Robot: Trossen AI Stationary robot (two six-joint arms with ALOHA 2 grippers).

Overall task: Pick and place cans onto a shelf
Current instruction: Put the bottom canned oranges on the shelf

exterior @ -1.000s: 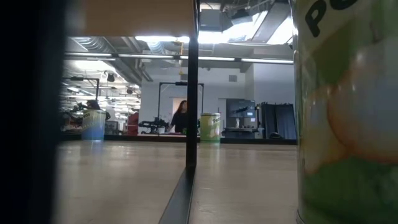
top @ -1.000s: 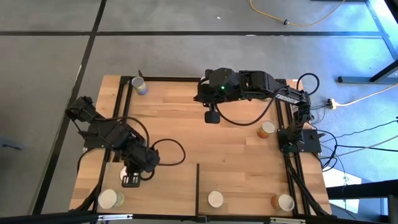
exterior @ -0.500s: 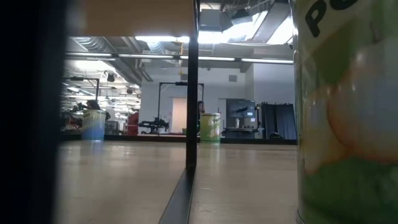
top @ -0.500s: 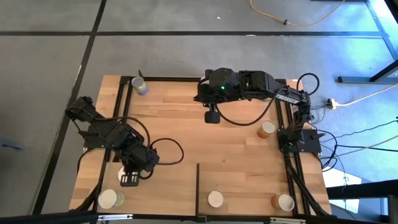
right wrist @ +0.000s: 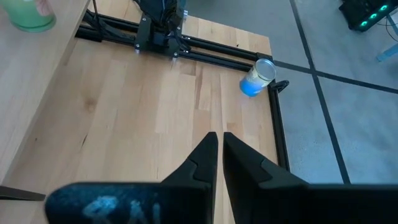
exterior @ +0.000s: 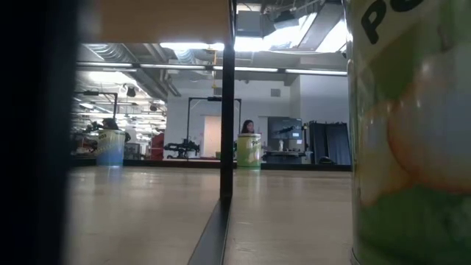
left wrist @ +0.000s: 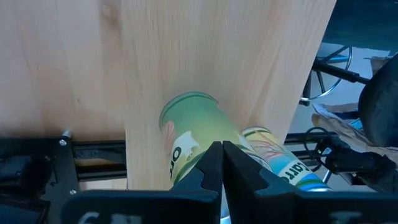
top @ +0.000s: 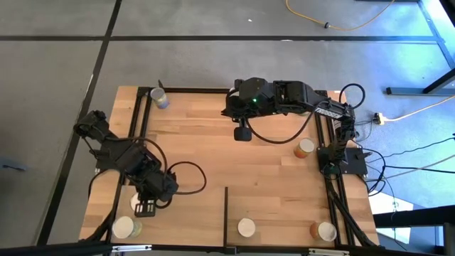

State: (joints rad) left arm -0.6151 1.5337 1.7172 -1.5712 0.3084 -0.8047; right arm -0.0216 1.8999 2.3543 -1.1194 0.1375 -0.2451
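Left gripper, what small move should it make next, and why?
Probably keep the left gripper shut and go on nudging the green can toward the one beside it. Its fingers are shut with nothing between them, against the side of the green can on the pale shelf at the near left corner. Shut fingers can push that can.

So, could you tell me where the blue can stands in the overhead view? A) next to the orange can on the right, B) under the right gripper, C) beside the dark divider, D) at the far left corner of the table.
D: the blue can stands alone at the table's far left corner, well clear of the right gripper.
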